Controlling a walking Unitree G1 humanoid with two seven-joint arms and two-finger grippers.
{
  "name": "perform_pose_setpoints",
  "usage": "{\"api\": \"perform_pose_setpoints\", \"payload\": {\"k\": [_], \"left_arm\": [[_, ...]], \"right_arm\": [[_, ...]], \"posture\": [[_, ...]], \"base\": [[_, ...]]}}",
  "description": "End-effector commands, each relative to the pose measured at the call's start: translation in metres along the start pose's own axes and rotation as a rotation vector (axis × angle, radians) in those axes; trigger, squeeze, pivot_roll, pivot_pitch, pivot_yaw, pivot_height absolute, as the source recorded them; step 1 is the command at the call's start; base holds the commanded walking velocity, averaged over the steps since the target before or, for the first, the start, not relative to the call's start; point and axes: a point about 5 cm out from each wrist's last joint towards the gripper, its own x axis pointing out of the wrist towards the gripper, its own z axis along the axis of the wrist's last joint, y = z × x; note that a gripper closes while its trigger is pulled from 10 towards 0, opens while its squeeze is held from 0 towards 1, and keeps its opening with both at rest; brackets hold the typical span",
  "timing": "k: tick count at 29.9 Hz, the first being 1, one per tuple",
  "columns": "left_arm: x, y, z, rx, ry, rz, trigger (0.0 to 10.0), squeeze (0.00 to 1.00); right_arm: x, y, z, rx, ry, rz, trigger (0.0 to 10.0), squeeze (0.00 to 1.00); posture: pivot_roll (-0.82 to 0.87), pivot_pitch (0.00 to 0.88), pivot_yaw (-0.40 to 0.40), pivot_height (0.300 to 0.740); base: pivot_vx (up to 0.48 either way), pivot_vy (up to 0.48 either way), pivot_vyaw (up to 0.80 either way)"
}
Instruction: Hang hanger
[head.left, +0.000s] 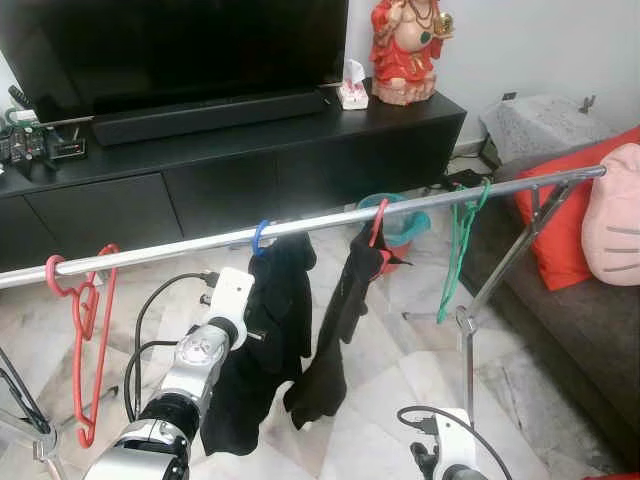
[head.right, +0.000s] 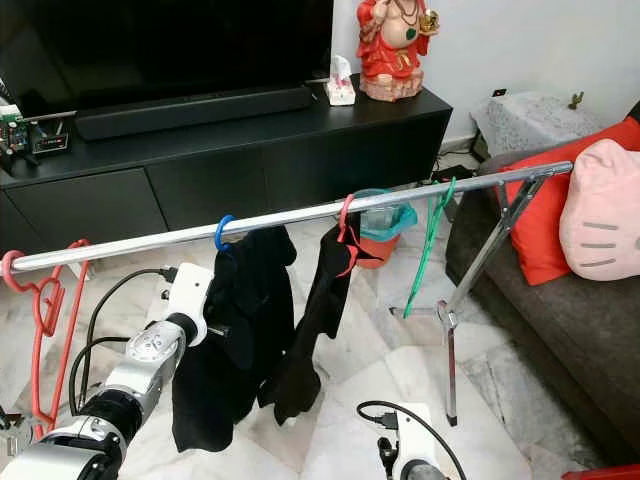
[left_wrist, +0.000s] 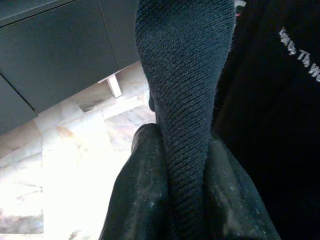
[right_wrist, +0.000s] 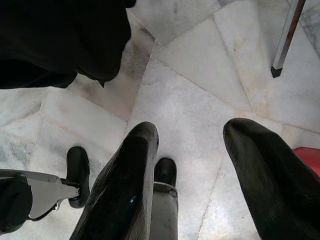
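Living room — television (head.left: 180, 45), sofa (head.left: 590, 300)

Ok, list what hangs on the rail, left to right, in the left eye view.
Red hanger → blue hanger with a black garment → red hanger with a black garment → green hanger.

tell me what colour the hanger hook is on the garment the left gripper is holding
Blue hook; clearest in the right eye view.
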Motion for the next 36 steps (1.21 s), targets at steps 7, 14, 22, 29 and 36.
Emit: {"api": "perform_pose_setpoints", "payload": {"k": [7, 14, 22, 29, 36], "left_arm": [[-0.003, -0.001, 0.004, -0.036, -0.069, 0.025, 0.0, 0.00], [-0.008, -0.001, 0.025, -0.107, -0.247, 0.018, 10.0, 0.00], [-0.027, 0.003, 0.017, -0.085, -0.273, -0.002, 10.0, 0.00], [-0.047, 0.004, -0.002, -0.037, -0.216, -0.008, 10.0, 0.00], [-0.064, 0.001, -0.023, -0.029, -0.140, -0.006, 10.0, 0.00]], "right_arm": [[0.000, -0.001, 0.000, -0.001, 0.000, -0.006, 10.0, 0.00], [0.000, -0.002, 0.000, 0.001, -0.002, -0.013, 10.0, 0.00], [-0.001, -0.003, -0.001, 0.001, -0.001, -0.018, 10.0, 0.00], [-0.001, -0.003, -0.002, -0.001, 0.003, -0.019, 10.0, 0.00], [-0.001, -0.004, -0.003, -0.004, 0.004, -0.024, 10.0, 0.00]], "posture": [[0.06, 0.000, -0.046, 0.740], [0.07, 0.000, -0.051, 0.740], [0.06, 0.000, -0.048, 0.740], [0.06, 0.000, -0.045, 0.740], [0.07, 0.000, -0.043, 0.740]], "base": [[0.000, 0.000, 0.00], [0.000, 0.000, 0.00], [0.000, 0.000, 0.00], [0.000, 0.000, 0.00], [0.000, 0.000, 0.00]]}}
